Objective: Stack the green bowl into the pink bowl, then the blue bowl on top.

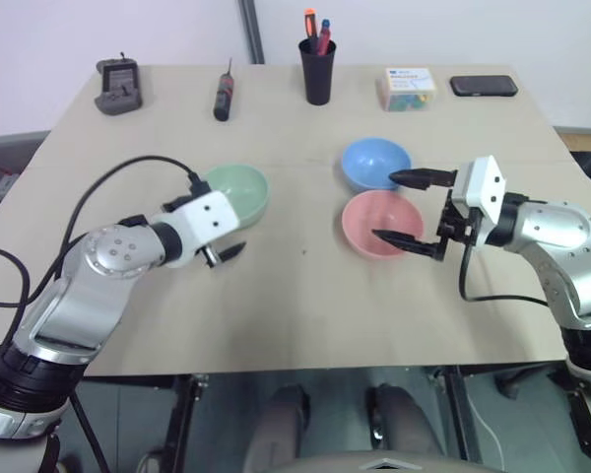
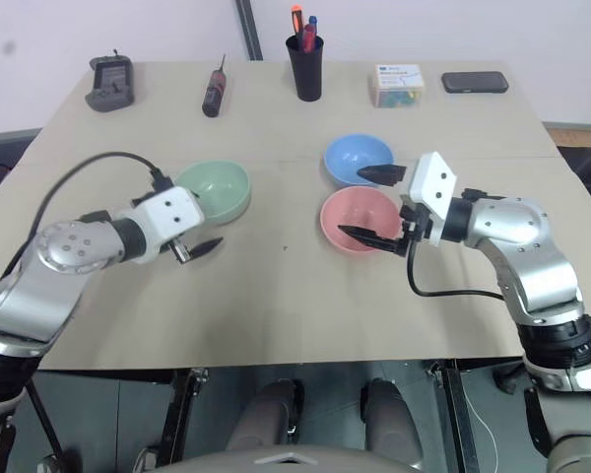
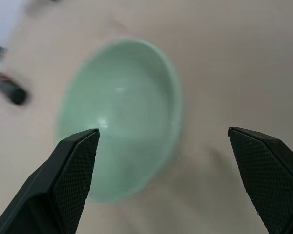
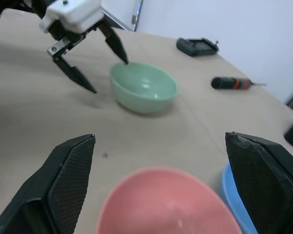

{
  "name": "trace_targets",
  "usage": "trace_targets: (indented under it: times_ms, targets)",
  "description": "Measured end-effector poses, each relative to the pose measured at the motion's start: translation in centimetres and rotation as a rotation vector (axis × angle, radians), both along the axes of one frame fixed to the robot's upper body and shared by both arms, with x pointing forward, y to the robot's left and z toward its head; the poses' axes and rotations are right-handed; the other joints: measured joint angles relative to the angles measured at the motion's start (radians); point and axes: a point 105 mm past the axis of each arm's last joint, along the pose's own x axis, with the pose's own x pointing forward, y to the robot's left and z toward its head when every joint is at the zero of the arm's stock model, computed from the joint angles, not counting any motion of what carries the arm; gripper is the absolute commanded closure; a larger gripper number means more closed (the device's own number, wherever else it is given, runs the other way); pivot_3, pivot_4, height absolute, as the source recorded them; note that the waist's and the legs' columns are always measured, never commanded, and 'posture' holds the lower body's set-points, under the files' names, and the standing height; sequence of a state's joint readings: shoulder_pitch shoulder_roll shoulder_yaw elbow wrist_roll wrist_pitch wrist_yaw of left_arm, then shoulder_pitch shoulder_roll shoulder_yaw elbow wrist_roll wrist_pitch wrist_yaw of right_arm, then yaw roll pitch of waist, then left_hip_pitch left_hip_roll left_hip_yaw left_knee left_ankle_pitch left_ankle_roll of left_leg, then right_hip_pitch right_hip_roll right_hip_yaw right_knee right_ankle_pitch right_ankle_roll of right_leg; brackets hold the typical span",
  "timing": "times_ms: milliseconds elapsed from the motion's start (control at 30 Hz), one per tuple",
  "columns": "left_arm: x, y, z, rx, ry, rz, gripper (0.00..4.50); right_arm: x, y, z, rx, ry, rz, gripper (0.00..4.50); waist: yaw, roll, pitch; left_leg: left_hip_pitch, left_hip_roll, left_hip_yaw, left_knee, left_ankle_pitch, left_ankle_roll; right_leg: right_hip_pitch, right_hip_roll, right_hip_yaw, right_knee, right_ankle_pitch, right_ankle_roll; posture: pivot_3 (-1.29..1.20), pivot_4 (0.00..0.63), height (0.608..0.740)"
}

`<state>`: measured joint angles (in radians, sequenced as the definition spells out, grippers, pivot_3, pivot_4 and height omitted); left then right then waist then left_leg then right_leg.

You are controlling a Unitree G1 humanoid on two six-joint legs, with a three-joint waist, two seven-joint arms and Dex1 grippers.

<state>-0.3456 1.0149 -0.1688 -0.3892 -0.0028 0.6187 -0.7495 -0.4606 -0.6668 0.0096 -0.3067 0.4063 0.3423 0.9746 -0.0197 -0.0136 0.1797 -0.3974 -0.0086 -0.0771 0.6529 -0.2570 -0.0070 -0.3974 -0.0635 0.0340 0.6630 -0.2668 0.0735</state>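
Observation:
Three bowls stand apart on the tan table. The green bowl (image 1: 238,192) sits left of centre, the blue bowl (image 1: 374,163) right of centre, and the pink bowl (image 1: 379,222) just in front of the blue one. My left gripper (image 4: 109,77) is open at the green bowl's near side, one finger over its rim and one beside it. In the left wrist view the green bowl (image 3: 122,117) lies ahead of the spread fingers (image 3: 73,170). My right gripper (image 1: 384,206) hovers open and empty by the pink bowl's right side, its upper finger over the blue bowl's rim.
Along the table's far edge are a black device (image 1: 118,89), a screwdriver (image 1: 223,97), a black pen cup (image 1: 317,71), a small box (image 1: 407,87) and a phone (image 1: 484,86). Bare tabletop (image 1: 305,286) runs between the bowls and the front edge.

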Motion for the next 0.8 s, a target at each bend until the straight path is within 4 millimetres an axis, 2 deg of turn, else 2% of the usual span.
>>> trace_targets:
  times_ms: [33,67,100,200,233,267,333,400,433,667,733,800]
  targets:
    - [0.2,-0.2,-0.3,0.018,0.023,-0.008,0.00,-0.2,-0.5,0.1,0.005,0.003,-0.011,0.02,0.002,0.000,0.000,0.000,0.000,0.000,0.000,0.000,0.000,0.000,0.000,0.000,0.000,0.000,0.000,0.00,0.150,0.740]
    - [0.4,-0.3,-0.3,0.027,0.024,-0.009,0.52,-0.4,-0.8,0.2,0.004,-0.003,-0.016,0.00,0.002,0.000,0.000,0.000,0.000,0.000,0.000,0.000,0.000,0.000,0.000,0.000,0.000,0.000,0.000,0.00,0.150,0.740]
    - [0.5,-0.2,-0.2,0.031,0.020,-0.006,0.66,-0.5,-0.8,0.3,0.002,-0.008,-0.017,0.00,0.003,0.000,0.000,0.000,0.000,0.000,0.000,0.000,0.000,0.000,0.000,0.000,0.000,0.000,0.000,0.00,0.150,0.740]
    - [1.8,-0.1,0.4,0.065,-0.007,0.008,1.92,-1.1,-1.2,0.6,0.008,-0.024,-0.026,0.00,0.004,0.000,0.000,0.000,0.000,0.000,0.001,0.000,0.000,0.000,0.000,-0.001,0.001,0.000,0.000,0.00,0.150,0.740]
    - [2.1,0.1,0.5,0.077,-0.013,0.020,2.50,-1.3,-1.1,0.7,0.011,-0.027,-0.021,0.00,0.003,0.000,0.000,0.000,0.000,0.000,0.001,0.000,0.000,0.000,0.000,-0.001,0.001,0.000,0.000,0.00,0.150,0.740]
    - [2.5,0.3,0.5,0.092,-0.018,0.027,2.64,-1.5,-1.0,0.8,0.013,-0.030,-0.018,0.00,0.001,0.000,0.000,0.000,0.000,0.000,0.001,0.000,0.000,0.000,0.000,0.000,0.001,0.000,0.000,0.00,0.150,0.740]
    - [3.0,0.4,0.4,0.117,-0.025,0.031,3.63,-1.8,-0.9,0.8,0.021,-0.022,-0.014,0.00,0.001,0.000,0.000,0.000,0.000,0.000,0.001,0.000,0.000,0.000,0.000,0.000,0.000,0.000,0.000,0.00,0.150,0.740]
    - [3.3,0.6,0.0,0.139,-0.016,0.029,4.27,-1.8,-0.8,0.8,0.030,-0.009,-0.020,0.00,0.001,0.000,0.000,0.000,0.000,0.000,0.001,0.000,0.000,0.000,0.000,0.000,0.000,0.000,0.000,0.00,0.150,0.740]
    - [3.3,0.6,-0.4,0.146,-0.005,0.026,4.42,-1.9,-0.8,0.8,0.040,0.006,-0.021,0.00,0.002,0.000,0.000,0.000,0.000,0.000,0.001,0.000,0.000,0.000,0.000,0.000,0.000,0.000,0.000,0.00,0.150,0.740]
    - [3.2,-0.5,-0.8,0.120,0.017,-0.025,4.42,-2.1,-0.5,1.0,0.070,0.034,-0.025,0.00,0.004,0.000,0.000,-0.001,0.000,-0.001,0.002,0.000,0.000,0.000,0.000,-0.001,0.000,0.000,0.000,0.00,0.150,0.740]
    - [3.0,-1.6,-0.5,0.070,0.023,-0.066,4.42,-2.0,-0.8,1.1,0.079,0.034,-0.041,0.00,0.005,-0.001,0.000,-0.002,0.000,-0.001,0.002,0.000,0.000,0.000,0.000,-0.001,0.000,0.000,0.000,0.00,0.150,0.740]
    - [2.4,-3.4,0.4,-0.004,0.015,-0.154,4.42,-1.9,-1.2,1.2,0.090,0.029,-0.060,0.00,0.007,-0.001,0.000,-0.002,0.000,-0.002,0.002,0.000,0.000,0.000,-0.001,-0.002,0.000,0.000,0.000,0.00,0.150,0.740]
